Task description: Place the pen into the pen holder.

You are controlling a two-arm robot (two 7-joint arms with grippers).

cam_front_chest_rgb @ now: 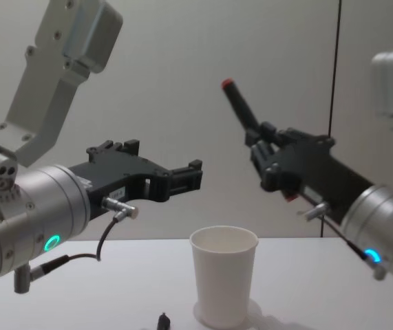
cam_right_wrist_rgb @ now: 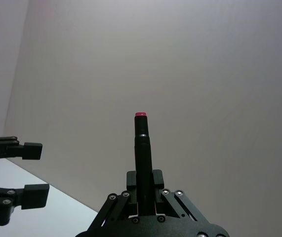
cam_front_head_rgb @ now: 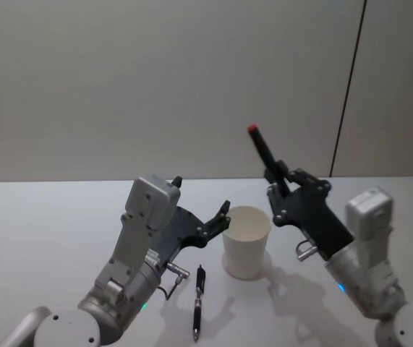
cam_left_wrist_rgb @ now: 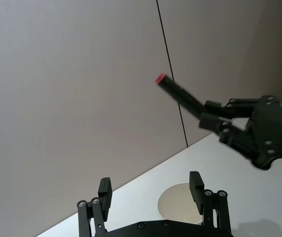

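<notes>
My right gripper [cam_front_head_rgb: 278, 184] is shut on a black pen with a red end [cam_front_head_rgb: 262, 148], held tilted in the air above and to the right of the pen holder, a white paper cup [cam_front_head_rgb: 246, 244] standing upright on the table. The right wrist view has the pen [cam_right_wrist_rgb: 142, 148] rising from between the closed fingers [cam_right_wrist_rgb: 156, 178]. A second black pen [cam_front_head_rgb: 199, 300] lies on the table in front of the cup, a little to its left. My left gripper [cam_front_head_rgb: 202, 196] hovers open just left of the cup's rim [cam_left_wrist_rgb: 180, 190], with nothing in it.
The white table [cam_front_head_rgb: 54, 231] reaches back to a plain grey wall with a dark vertical seam [cam_front_head_rgb: 347, 87]. In the chest view both grippers [cam_front_chest_rgb: 168, 168] [cam_front_chest_rgb: 263, 148] hang well above the cup [cam_front_chest_rgb: 224, 275].
</notes>
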